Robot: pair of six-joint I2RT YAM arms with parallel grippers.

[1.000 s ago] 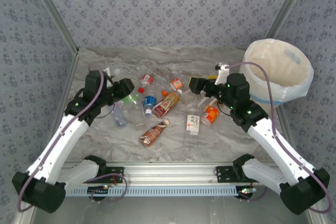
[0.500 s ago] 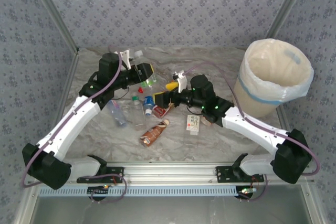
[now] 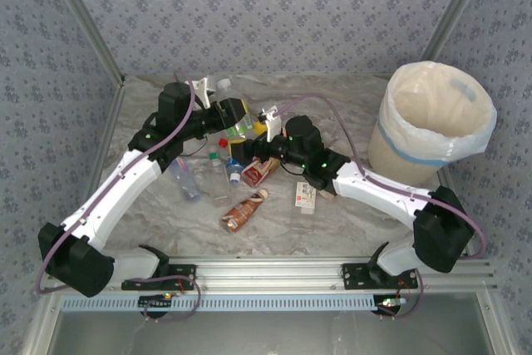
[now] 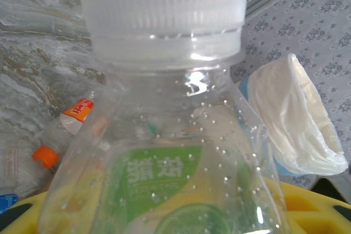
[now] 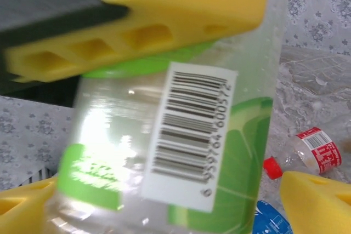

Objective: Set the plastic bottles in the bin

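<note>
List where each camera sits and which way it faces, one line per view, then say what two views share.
Top external: above and behind the bases, looking down on the marbled table and the tall bag-lined bin; both white arms show.
Left wrist: on the left gripper, facing the clear green-labelled plastic bottle it holds, bin beyond; yellow pads show.
Right wrist: on the right gripper, facing that bottle's barcode; yellow fingertips flank it.
Shared: both wrist views show one bottle.
</note>
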